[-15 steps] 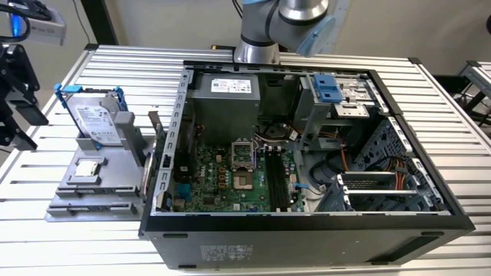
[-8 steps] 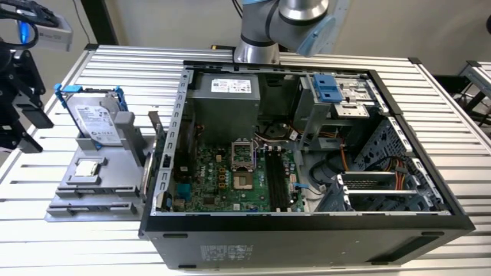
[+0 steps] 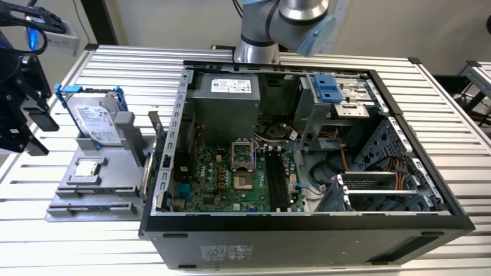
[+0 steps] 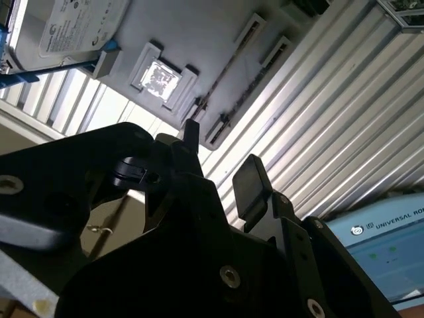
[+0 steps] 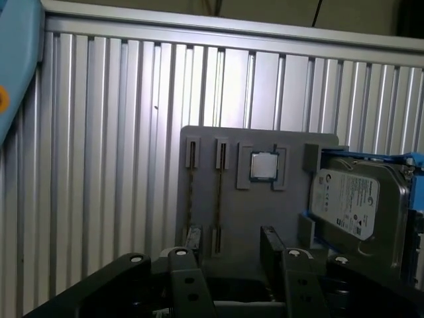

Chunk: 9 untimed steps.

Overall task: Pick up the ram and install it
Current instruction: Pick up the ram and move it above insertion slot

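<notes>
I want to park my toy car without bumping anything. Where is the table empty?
The slatted table is bare in front of the grey holder and on the exterior view's right of the computer case. It's crowded around the holder, hard drive and gripper.

A ribbed silver aluminium worktop (image 3: pixel 449 123) of long parallel slats spreads under everything, and bright light glares off its slats in both wrist views. Behind it stands a plain pale wall (image 3: pixel 176 23). A second slatted metal surface (image 3: pixel 480 77) sits at the exterior view's right edge.
</notes>
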Each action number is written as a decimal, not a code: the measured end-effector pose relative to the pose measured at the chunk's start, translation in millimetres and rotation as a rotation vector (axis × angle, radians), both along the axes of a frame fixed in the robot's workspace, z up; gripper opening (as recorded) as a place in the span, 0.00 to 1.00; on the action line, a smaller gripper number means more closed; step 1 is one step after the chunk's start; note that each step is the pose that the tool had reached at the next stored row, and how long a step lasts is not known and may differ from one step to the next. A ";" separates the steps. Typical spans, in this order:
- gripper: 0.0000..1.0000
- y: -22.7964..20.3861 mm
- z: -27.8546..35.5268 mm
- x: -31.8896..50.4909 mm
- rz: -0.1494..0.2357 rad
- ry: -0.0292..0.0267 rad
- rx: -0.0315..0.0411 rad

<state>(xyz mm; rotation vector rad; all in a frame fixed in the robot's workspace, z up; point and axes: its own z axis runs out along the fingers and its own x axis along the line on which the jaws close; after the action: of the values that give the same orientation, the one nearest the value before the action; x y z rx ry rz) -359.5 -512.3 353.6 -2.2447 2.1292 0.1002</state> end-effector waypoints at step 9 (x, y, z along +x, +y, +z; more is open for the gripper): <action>1.00 -0.1 -10.9 0.2 -0.009 0.0000 -0.0001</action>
<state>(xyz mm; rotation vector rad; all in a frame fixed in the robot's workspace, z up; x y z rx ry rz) -359.3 -512.3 342.7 -2.2352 2.1388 0.0998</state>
